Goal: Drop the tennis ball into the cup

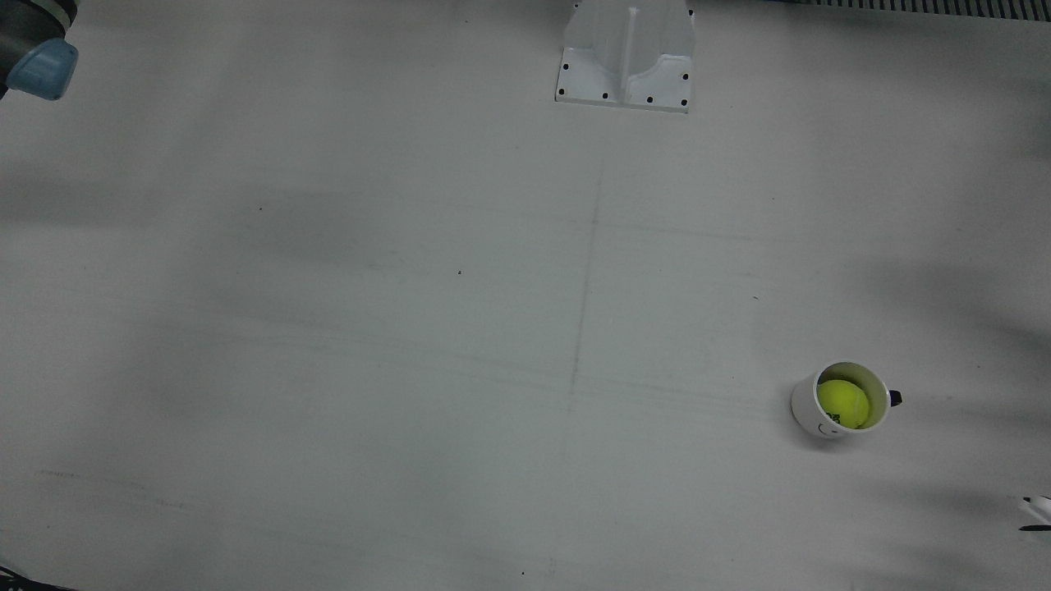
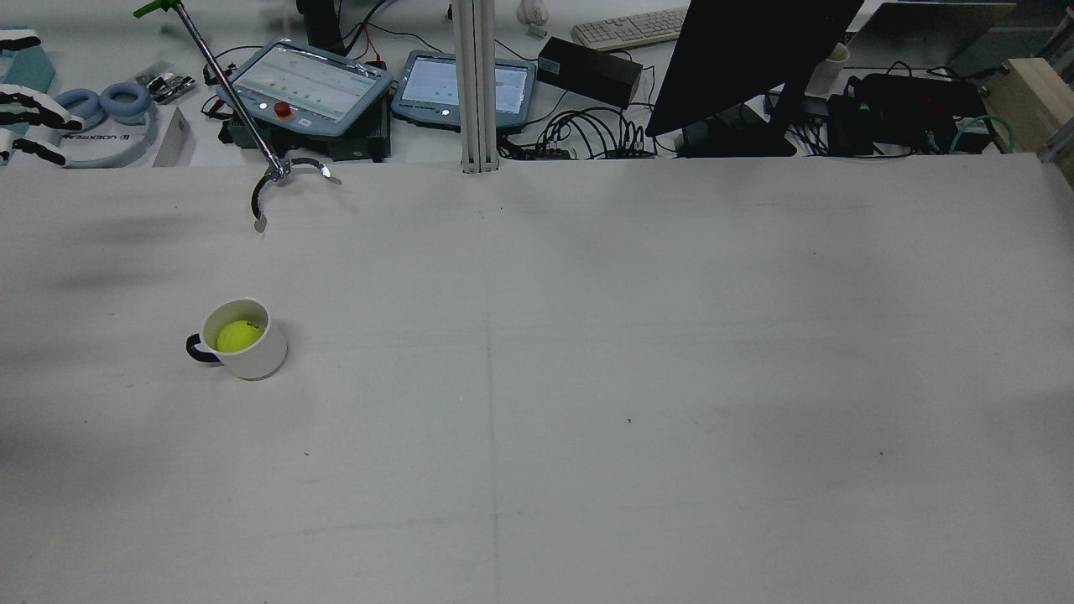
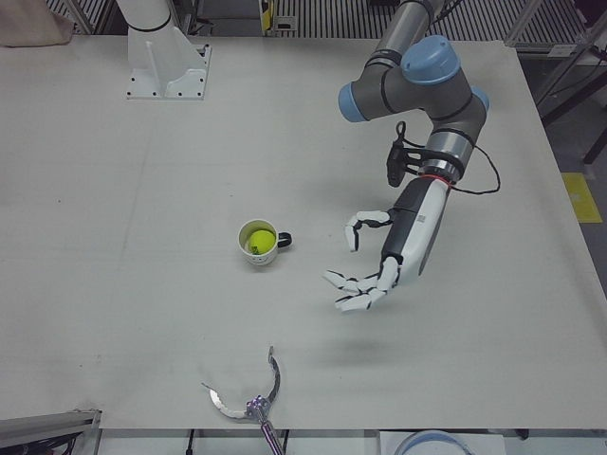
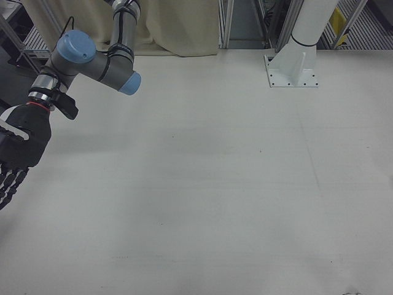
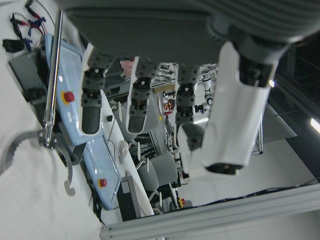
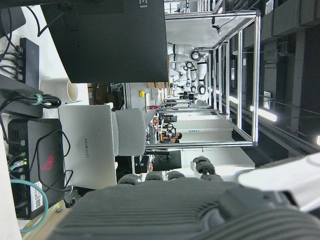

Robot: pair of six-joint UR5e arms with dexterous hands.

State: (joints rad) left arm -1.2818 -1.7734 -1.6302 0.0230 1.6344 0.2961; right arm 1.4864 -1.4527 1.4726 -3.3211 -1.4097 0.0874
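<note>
A yellow-green tennis ball [image 1: 843,403] lies inside a white cup [image 1: 809,409] with a dark handle, on the grey table. The ball [image 2: 238,336] in the cup [image 2: 260,356] also shows in the rear view at the left, and in the left-front view the ball [image 3: 258,241] sits in the cup [image 3: 266,256]. My left hand [image 3: 372,270] is open and empty, fingers spread, off to the side of the cup and apart from it. Its fingers [image 5: 137,97] show spread in the left hand view. My right hand [image 4: 15,157] is at the far table edge, fingers nearly level, holding nothing.
A grabber tool [image 2: 277,176] lies at the table edge, also in the left-front view [image 3: 251,403]. One arm pedestal stands on the table. Teach pendants [image 2: 306,84], a monitor [image 2: 747,59] and cables lie beyond the table.
</note>
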